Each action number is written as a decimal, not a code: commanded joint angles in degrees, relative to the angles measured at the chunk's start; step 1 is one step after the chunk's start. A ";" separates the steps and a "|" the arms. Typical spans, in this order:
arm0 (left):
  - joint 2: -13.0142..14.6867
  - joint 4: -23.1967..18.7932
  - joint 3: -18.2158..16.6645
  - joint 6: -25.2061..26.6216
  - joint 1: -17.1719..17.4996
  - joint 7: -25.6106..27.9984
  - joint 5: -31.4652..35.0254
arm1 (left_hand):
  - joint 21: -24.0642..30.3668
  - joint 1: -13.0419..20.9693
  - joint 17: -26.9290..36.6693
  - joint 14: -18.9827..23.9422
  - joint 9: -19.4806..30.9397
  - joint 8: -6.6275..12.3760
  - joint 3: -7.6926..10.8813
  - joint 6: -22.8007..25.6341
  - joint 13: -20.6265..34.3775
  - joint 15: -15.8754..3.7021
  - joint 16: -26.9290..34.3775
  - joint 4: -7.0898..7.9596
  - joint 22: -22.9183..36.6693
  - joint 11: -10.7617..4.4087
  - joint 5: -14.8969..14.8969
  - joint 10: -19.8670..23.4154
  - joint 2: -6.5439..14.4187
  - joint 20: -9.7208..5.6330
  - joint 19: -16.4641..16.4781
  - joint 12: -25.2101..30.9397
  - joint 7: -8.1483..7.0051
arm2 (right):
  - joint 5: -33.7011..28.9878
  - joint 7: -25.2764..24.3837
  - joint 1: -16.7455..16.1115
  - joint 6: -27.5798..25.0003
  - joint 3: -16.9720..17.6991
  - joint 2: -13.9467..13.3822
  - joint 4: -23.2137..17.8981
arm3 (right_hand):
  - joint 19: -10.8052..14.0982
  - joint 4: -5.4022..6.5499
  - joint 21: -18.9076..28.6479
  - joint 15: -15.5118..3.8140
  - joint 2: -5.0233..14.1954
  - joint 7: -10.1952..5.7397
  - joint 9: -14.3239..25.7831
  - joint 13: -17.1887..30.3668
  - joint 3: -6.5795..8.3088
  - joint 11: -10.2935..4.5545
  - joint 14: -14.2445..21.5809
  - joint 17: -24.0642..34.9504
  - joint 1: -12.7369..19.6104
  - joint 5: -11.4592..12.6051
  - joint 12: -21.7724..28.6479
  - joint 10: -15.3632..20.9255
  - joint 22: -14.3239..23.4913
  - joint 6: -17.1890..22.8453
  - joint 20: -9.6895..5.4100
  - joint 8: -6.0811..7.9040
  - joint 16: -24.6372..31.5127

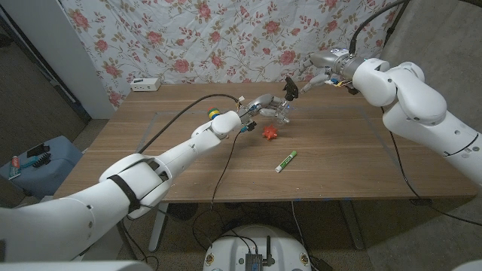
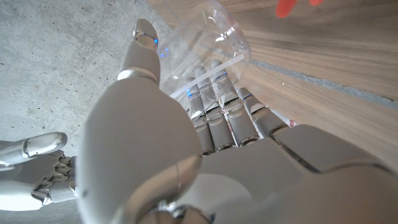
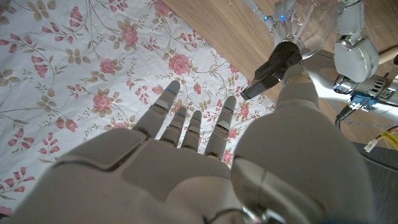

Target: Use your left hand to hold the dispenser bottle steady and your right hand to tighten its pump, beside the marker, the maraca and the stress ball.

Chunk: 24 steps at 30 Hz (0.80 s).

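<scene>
Left hand (image 1: 256, 106) is wrapped around the clear bottle (image 1: 280, 110), held tilted above the table (image 1: 339, 158) near the red ball (image 1: 269, 133) and green marker (image 1: 286, 161), while the right hand (image 1: 322, 77) is held open, fingers spread, beside the black pump (image 1: 290, 88)

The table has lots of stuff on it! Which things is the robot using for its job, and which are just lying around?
For the job:
dispenser bottle, clear
black pump
left hand, gripping the bottle
right hand, open near the pump

Just lying about:
green marker
orange stress ball
colourful maraca
white box
</scene>
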 commanded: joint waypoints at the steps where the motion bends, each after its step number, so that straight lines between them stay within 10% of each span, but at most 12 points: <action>1: -2.14 5.21 0.17 -2.52 -2.10 -1.66 -1.23 | -0.02 -1.03 0.06 3.84 0.25 0.11 8.15 12.05 0.23 -7.34 0.47 7.70 0.11 -3.62 0.10 4.19 6.80 -4.91 0.21 0.22 -3.27 | 3.56 -10.01 -0.02 7.44 0.04 -3.08 4.01 | -0.59 -0.68 0.02 -4.01 -0.41 -0.20 0.09 0.28 -0.07 -2.27 -0.60 -0.03 3.18 0.39 0.36 0.05 0.04 -0.18 -1.80 0.33 0.30; 12: -3.97 9.36 1.01 -4.19 -4.15 -2.62 -1.11 | 0.00 -1.08 0.01 4.02 0.25 0.12 8.18 12.20 0.03 -7.44 0.49 7.70 0.11 -3.64 0.12 4.36 6.74 -4.90 0.27 0.17 -3.26 | 3.97 -18.82 -1.31 12.88 0.56 -3.85 7.56 | -1.42 -0.86 0.15 -6.63 -1.23 -0.22 0.32 0.33 -0.09 -5.81 -0.50 0.09 8.86 0.56 0.51 -0.32 0.06 0.60 -3.65 0.69 0.57; 24: -2.87 5.86 1.25 -2.26 -3.30 -2.05 -0.59 | -0.01 -1.16 0.03 4.01 0.25 0.10 8.19 12.27 0.02 -7.44 0.48 7.75 0.11 -3.61 0.12 4.32 6.76 -4.87 0.26 0.13 -3.28 | 3.09 -18.59 -0.58 14.54 -0.49 -4.13 9.08 | -4.85 0.57 -0.18 -5.56 -0.09 -0.27 0.31 0.27 -0.73 -7.76 -3.59 0.49 11.04 0.23 0.10 -2.15 0.13 2.00 -1.54 0.97 0.14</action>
